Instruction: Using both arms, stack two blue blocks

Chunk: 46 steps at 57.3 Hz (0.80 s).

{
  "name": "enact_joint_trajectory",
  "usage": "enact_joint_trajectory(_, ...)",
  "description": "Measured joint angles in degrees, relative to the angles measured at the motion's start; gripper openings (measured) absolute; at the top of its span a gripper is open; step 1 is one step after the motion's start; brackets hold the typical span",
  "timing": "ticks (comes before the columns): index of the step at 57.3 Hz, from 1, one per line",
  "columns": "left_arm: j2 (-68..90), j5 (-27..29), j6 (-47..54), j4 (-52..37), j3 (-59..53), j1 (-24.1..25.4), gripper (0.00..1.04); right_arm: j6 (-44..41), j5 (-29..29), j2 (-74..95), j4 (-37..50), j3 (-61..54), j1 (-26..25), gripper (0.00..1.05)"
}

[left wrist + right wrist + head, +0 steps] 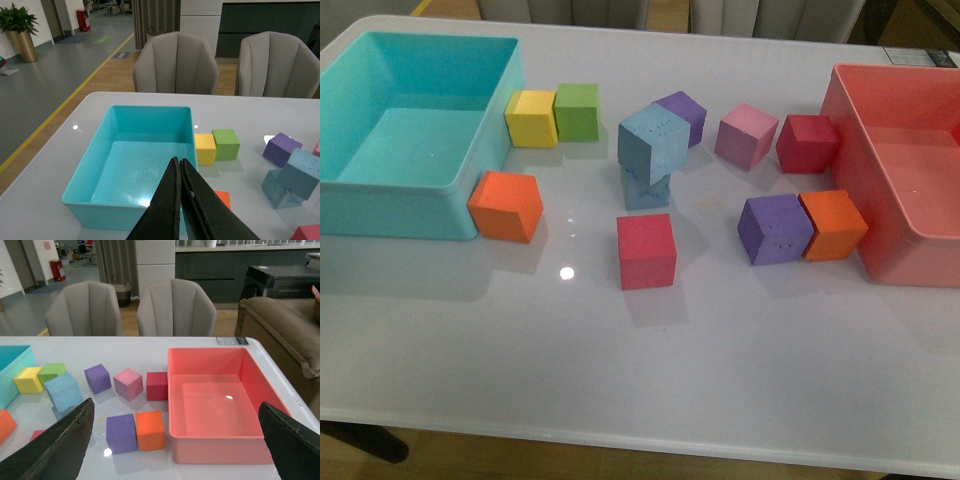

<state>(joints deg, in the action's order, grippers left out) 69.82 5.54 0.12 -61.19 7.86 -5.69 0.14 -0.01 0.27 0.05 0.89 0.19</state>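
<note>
- I see the upper light sky-blue foam cube [655, 145] already sitting on the lower light sky-blue foam cube [645, 188], near the middle of the white bench [620, 350]. The upper one is twisted and overhangs its base, so I judge the stack made but not square.
- Neither arm shows in the front view. My left gripper [179, 172] has its black fingers pressed together with nothing between them, and it hangs over the near wall of the large turquoise plastic bin [80, 197].
- My right gripper [175, 440] is spread wide and empty; only its two dark fingers show at the picture's edges, and it looks over the coral-pink plastic tray [220, 452].
- The relation that matters: the blue stack lies to the right of the left gripper, past the bin, and to the left of the right gripper, past the purple foam cube [775, 229] and the orange foam cube [834, 225]. I cannot tell which arm is nearer.
- If I nudge the top cube straight, I judge either arm would do; the crimson foam cube [647, 250] stands just in front of the stack.
- The turquoise bin holds nothing. The coral-pink tray shows nothing inside either.
</note>
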Motion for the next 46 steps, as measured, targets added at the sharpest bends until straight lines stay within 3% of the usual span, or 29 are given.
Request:
enact_joint_trajectory(8,-6.54,-1.66,0.0,4.07,-2.43,1.25,0.02,0.0,0.02,0.0,0.0,0.0,0.0,0.96)
enact_joint_trajectory(10,-8.55,-4.52,0.04,5.46,-3.1,2.99,0.02,0.0,0.0,0.0,0.0,0.0,0.0,0.96)
enact_joint_trajectory(15,-12.81,-5.09,0.0,8.61,-4.31,5.22,0.02,0.0,0.02,0.0,0.0,0.0,0.0,0.96)
enact_joint_trajectory(46,-36.89,-5.55,0.0,28.98,-6.99,5.44,0.02,0.0,0.0,0.0,0.0,0.0,0.0,0.96)
